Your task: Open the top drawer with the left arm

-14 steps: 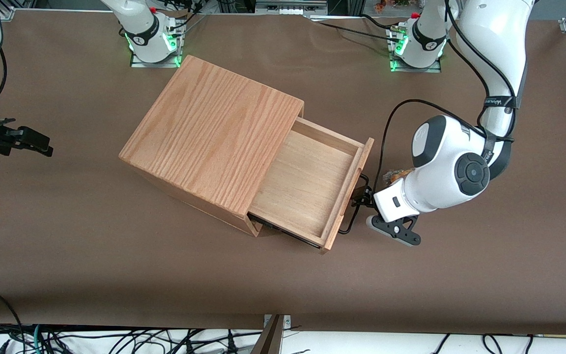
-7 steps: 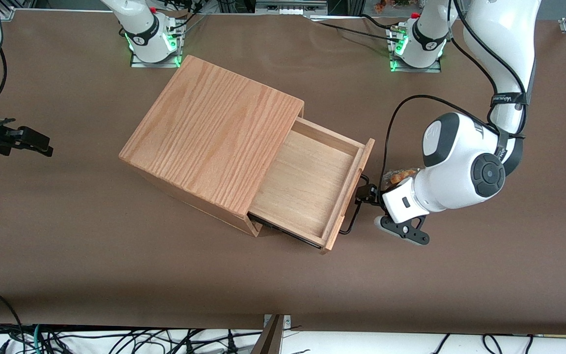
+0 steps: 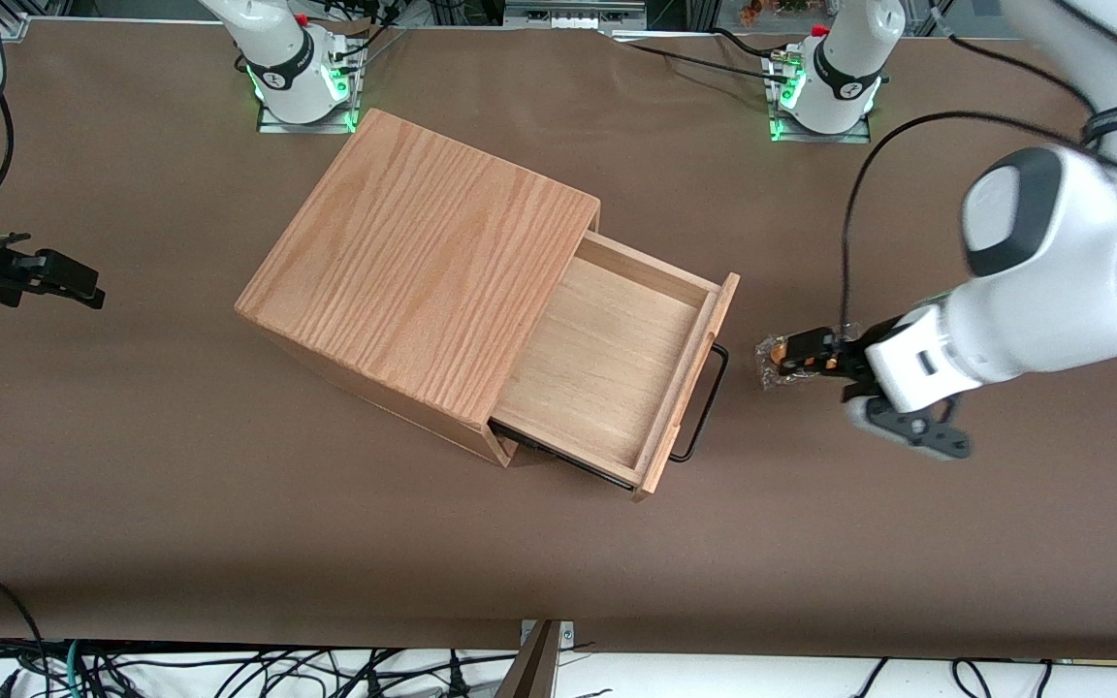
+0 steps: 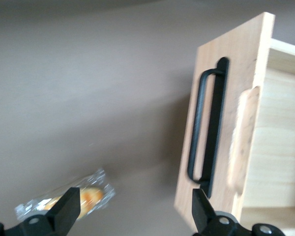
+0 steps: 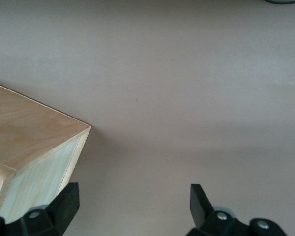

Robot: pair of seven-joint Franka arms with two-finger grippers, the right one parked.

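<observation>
So the top drawer (image 3: 607, 364) is pulled well out of the cabinet (image 3: 423, 281), its pale floor showing and its thin black handle (image 4: 208, 129) sticking out toward my end of the table (image 3: 229, 543). My end effector (image 3: 791, 361) hangs in front of that handle with a clear gap between them, fingers (image 4: 69, 209) spread wide and gripping nothing. A little wrapped snack (image 4: 64, 196) lies on the table right by it. My left arm (image 3: 1053, 262) reaches in from the working end.

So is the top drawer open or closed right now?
Open. The top drawer sticks well out of the cabinet, showing its bare floor. The left arm's gripper, fingers spread, hangs away from the handle.
</observation>
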